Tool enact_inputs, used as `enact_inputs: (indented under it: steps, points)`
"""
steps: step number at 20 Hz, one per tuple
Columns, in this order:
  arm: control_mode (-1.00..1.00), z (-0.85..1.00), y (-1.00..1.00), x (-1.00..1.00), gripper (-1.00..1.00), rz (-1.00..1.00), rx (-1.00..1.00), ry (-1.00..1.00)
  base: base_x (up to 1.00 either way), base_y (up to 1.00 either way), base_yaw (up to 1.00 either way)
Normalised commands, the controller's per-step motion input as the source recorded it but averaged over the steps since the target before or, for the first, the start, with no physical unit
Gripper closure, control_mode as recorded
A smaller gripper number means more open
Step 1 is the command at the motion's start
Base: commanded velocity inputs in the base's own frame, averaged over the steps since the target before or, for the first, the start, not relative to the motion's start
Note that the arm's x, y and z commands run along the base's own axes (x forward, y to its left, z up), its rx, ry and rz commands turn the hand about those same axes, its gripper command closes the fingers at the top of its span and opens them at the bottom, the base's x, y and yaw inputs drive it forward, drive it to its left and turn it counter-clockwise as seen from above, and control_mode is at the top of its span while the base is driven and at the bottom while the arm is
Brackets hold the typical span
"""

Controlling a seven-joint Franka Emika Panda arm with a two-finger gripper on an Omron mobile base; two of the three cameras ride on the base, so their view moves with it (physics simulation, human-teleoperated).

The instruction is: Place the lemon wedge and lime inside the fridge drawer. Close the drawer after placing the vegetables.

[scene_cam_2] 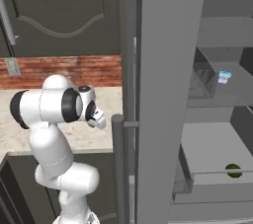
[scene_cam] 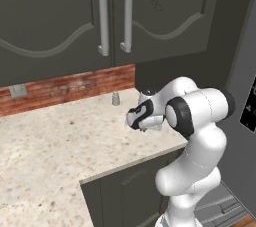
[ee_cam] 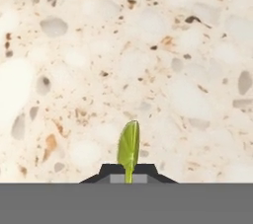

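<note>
Right now the white arm's two-finger gripper (ee_cam: 128, 178) is bent low over the speckled beige stone counter (scene_cam: 55, 146), and the hand view shows its jaws pressed together on the tiny yellow-green lemon wedge (ee_cam: 129, 150), which stands up thin and edge-on between the dark tips. The small dark green lime (scene_cam_2: 233, 170) already sits far to the right in the wide, shallow grey fridge drawer (scene_cam_2: 212, 173), which is pulled out below the flat grey shelves (scene_cam_2: 217, 92). A small grey shaker (scene_cam: 115, 99) stands on the counter near the red brick backsplash (scene_cam: 70, 88), apart from the hand. The likely step is lifting the wedge and carrying it right, past the tall grey fridge door (scene_cam_2: 158, 94). The grip looks slight: only the lower end of the sliver seems caught, so a quick swing could let it twist or slip out onto the counter or floor. The open door's edge also stands between arm and drawer, and a wide sweep could strike it.
</note>
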Motion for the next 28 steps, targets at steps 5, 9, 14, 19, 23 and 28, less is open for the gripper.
enact_inputs:
  steps: [5, 9, 14, 19, 23, 28]
  points:
    - [-1.00, 0.28, 0.37, -0.31, 1.00, -0.06, 0.00, -0.09, 0.00, 0.00, 0.00]
    - [-1.00, 0.61, 0.39, -0.55, 1.00, -0.10, -0.01, -0.19, 0.00, 0.00, 0.00]
    - [-1.00, 0.35, 0.01, -0.65, 1.00, -0.12, -0.01, -0.25, 0.00, 0.00, 0.00]
    - [-1.00, 0.46, 0.03, -0.72, 1.00, -0.21, -0.01, -0.28, 0.00, 0.00, 0.00]
    - [-1.00, 0.66, 0.17, -0.43, 1.00, -0.34, -0.05, -0.24, 0.00, 0.00, 0.00]
    - [-1.00, 0.66, 0.19, -0.27, 1.00, -0.39, -0.07, -0.22, 0.00, 0.00, 0.00]
